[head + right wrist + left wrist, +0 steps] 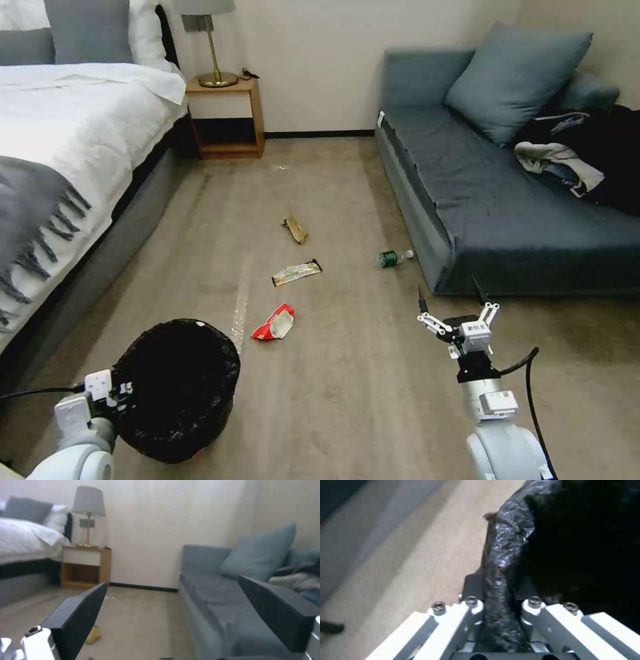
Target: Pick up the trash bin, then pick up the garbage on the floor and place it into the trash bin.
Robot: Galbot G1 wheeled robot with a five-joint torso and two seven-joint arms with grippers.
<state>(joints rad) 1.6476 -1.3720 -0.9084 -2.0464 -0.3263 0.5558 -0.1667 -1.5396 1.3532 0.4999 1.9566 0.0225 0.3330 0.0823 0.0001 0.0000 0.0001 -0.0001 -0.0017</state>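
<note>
The left gripper [501,620] is pinching the crinkly rim of the small round trash bin [177,390], lined with glossy black plastic, at the near left of the carpeted floor [347,373]. The right gripper [448,297] is hovering over the carpet at the near right, its flat black fingers [78,616] spread wide around nothing. Between them and farther off, the garbage is lying scattered: a crumpled red-and-white wrapper [274,323] just right of the bin, a flat yellow-silver snack wrapper [297,272] beyond it, a crumpled brown wrapper [295,229] farther still, and a small clear green-labelled bottle [393,257] beside the grey-blue fabric sofa [493,200].
</note>
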